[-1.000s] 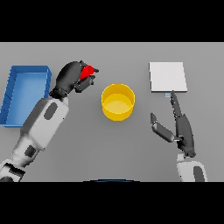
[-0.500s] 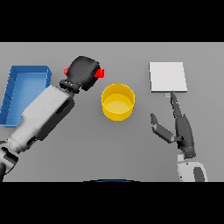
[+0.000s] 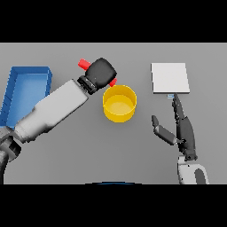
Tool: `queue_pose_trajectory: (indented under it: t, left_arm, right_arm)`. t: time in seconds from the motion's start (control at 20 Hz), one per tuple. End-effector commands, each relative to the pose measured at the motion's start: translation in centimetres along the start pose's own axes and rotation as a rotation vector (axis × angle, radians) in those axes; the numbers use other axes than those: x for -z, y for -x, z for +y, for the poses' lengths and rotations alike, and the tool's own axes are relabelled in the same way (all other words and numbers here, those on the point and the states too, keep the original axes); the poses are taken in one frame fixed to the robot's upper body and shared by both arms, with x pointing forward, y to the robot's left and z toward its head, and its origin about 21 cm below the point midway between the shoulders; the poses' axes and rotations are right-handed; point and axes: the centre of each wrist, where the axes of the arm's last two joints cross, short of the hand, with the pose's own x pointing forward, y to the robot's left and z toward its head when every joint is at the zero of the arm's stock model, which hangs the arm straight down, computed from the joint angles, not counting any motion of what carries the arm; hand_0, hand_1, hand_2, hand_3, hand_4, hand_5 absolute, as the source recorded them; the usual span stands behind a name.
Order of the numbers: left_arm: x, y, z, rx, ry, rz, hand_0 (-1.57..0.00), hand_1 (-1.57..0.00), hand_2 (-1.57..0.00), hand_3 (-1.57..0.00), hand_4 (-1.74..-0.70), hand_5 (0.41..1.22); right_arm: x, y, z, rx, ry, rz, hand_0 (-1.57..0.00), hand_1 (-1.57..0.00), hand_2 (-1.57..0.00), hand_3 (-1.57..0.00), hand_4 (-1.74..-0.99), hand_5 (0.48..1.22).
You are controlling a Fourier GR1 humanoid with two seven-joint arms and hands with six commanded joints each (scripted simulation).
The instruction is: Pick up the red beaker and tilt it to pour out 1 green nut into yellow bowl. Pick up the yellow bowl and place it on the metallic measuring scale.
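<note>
1. The left hand [image 3: 102, 73] was curled round the red beaker [image 3: 83, 64], held above the table just beside the bowl's upper-left rim. Only two bits of red showed: one end past the hand's upper left, the other peeking out at the lower right, next to the bowl.
2. The beaker lay tilted, its lower-right end touching or just over the rim of the yellow bowl [image 3: 119, 104]. Which end was the mouth I could not tell, as the hand hid most of it.
3. No green nut was visible, in the beaker or in the bowl; the bowl's inside looked plain yellow.
4. The right hand [image 3: 179, 127] rested idle on the table below the scale [image 3: 170, 78], fingers straight and thumb spread, holding nothing. Its fingertips [image 3: 176, 101] came close to the scale's near edge.
5. A blue tray [image 3: 23, 91] sat at far left, well apart from the bowl.
6. My judgement: the pour was in hand and not yet shown done.
7. Risks from here:
   - The beaker's end sat at the rim, not over the bowl's middle, so a nut could drop outside or bounce off the edge.
   - Too steep a tilt could let out more than one nut.
   - The hand or beaker could nudge the bowl and shift it.
   - The right hand, so near the scale, could bump it when reaching for the bowl.
</note>
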Motion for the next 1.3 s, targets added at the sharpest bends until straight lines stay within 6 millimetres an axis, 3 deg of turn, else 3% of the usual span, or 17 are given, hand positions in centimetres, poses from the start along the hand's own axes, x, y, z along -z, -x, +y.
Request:
queue_pose_trajectory:
  t: [0.0, 0.3, 0.95, 1.1, 1.2, 1.25]
  left_arm:
    - [0.2, -0.2, 0.2, 0.05, 0.028, -0.007, -1.57, -1.57, -1.57, -1.49, -1.73, 1.219]
    - [0.8, -1.8, 0.8, 0.291, 0.07, -0.051, -1.57, -1.57, -1.57, -1.55, -1.74, 1.221]
    - [2.4, -2.0, 2.9, 0.679, 0.129, -0.131, -1.57, -1.57, -1.57, -1.57, -1.73, 1.221]
    - [2.3, -1.2, 3.9, 0.721, 0.132, -0.134, -1.57, -1.57, -1.57, -1.57, -1.73, 1.221]
    - [2.2, -0.6, 6.1, 0.716, 0.112, -0.119, -1.57, -1.57, -1.57, -1.57, -1.73, 1.221]
    - [2.2, 0.7, 7.3, 0.713, 0.089, -0.09, -1.57, -1.57, -1.57, -1.57, -1.73, 1.221]
  right_arm:
    - [0.0, 0.0, 0.4, 0.004, 0.0, 0.003, 0.0, 0.0, 0.0, 0.0, -1.29, 0.644]
    - [-0.1, -0.1, 0.0, -0.018, 0.02, 0.003, 0.0, 0.0, 0.0, 0.0, -1.286, 0.618]
    - [0.2, 0.2, 0.7, -0.073, 0.02, -0.001, 0.0, 0.0, 0.0, 0.0, -1.21, 0.592]
    - [0.0, 0.1, 0.5, -0.078, 0.031, 0.003, 0.0, 0.0, 0.0, 0.0, -1.207, 0.594]
    - [0.2, 0.0, 0.6, -0.077, 0.021, 0.007, 0.0, 0.0, 0.0, 0.0, -1.206, 0.592]
    - [0.3, -0.1, 0.8, -0.079, 0.022, -0.003, 0.0, 0.0, 0.0, 0.0, -1.209, 0.592]
